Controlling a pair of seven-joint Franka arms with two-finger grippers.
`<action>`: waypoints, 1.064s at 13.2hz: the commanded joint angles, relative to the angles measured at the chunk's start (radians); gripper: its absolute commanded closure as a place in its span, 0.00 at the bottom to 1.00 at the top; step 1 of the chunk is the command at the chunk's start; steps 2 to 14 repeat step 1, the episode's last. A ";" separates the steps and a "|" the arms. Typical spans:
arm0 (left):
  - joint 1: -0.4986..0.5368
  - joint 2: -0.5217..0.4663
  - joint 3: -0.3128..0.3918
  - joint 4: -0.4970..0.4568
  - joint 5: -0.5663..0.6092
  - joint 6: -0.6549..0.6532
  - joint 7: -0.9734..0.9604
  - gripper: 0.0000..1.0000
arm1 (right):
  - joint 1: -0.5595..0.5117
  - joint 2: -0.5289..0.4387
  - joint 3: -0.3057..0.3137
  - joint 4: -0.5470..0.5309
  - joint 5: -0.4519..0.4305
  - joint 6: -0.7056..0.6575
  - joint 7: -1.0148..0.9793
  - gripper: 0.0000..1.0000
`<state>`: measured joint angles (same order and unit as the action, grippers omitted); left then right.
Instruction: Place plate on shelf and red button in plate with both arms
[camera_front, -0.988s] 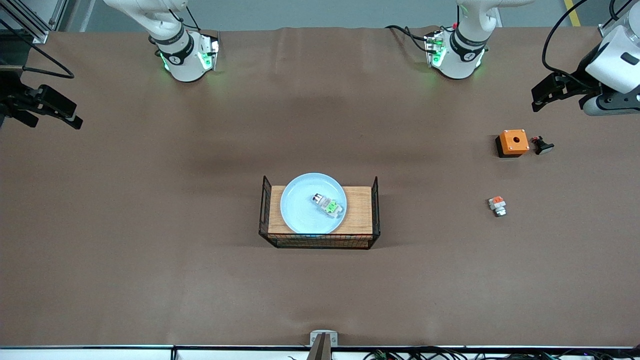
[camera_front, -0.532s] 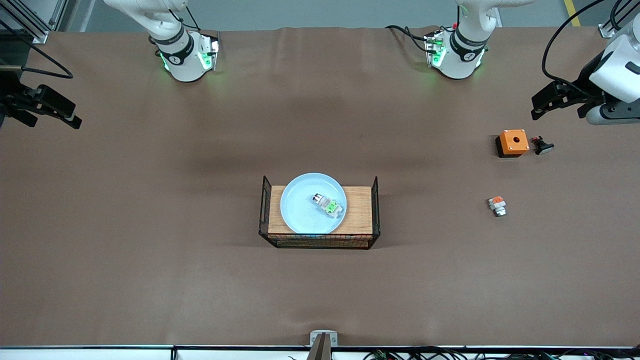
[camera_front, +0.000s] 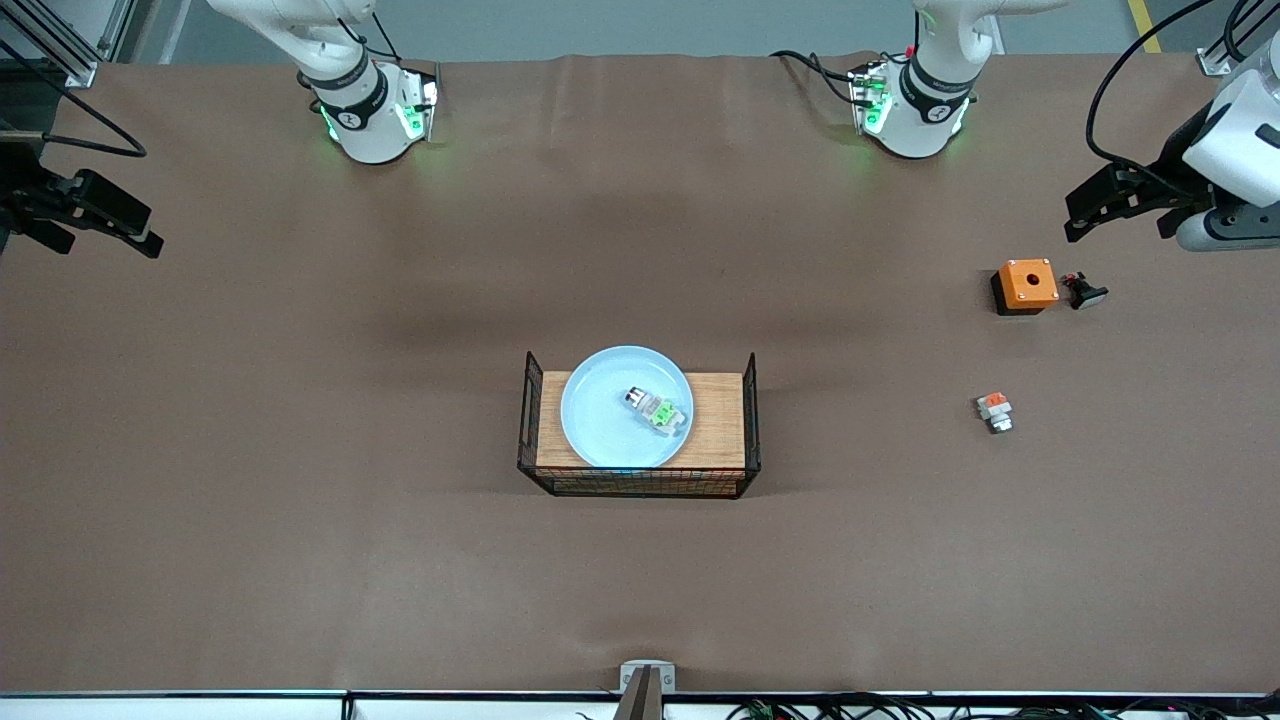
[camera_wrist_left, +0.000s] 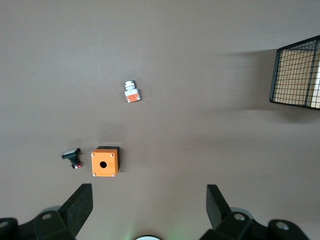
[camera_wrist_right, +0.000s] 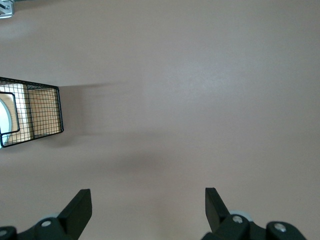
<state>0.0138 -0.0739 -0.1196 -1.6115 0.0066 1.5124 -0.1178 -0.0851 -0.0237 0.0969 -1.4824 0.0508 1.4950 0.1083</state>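
- Since a second ago, only the left gripper has shifted, edging toward the front camera; plate, button and loose parts are lying where they were.
- Sitting on the wooden board inside a black wire basket at the middle of the brown table is the round, shallow, pale-blue glossy plate.
- Resting on that plate is the red button, a tiny white-grey unit with a bright green tab; its dark cap is hard to make out from this height.
- Hovering over bare table near the orange square box with a hole, the left gripper is holding its fingers spread wide, gripping nothing.
- Lying just beside the box is a small black-capped piece; a white piece with an orange tab is sitting nearer the front camera.
- Waiting over the right arm's end of the table, the right gripper is likewise spread and empty.
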 joint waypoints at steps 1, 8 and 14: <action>-0.002 0.008 0.006 0.021 -0.016 -0.008 0.009 0.00 | -0.013 -0.012 0.010 0.001 -0.037 -0.010 -0.013 0.00; -0.002 0.008 0.006 0.021 -0.016 -0.008 0.009 0.00 | -0.013 -0.012 0.010 0.001 -0.037 -0.010 -0.013 0.00; -0.002 0.008 0.006 0.021 -0.016 -0.008 0.009 0.00 | -0.013 -0.012 0.010 0.001 -0.037 -0.010 -0.013 0.00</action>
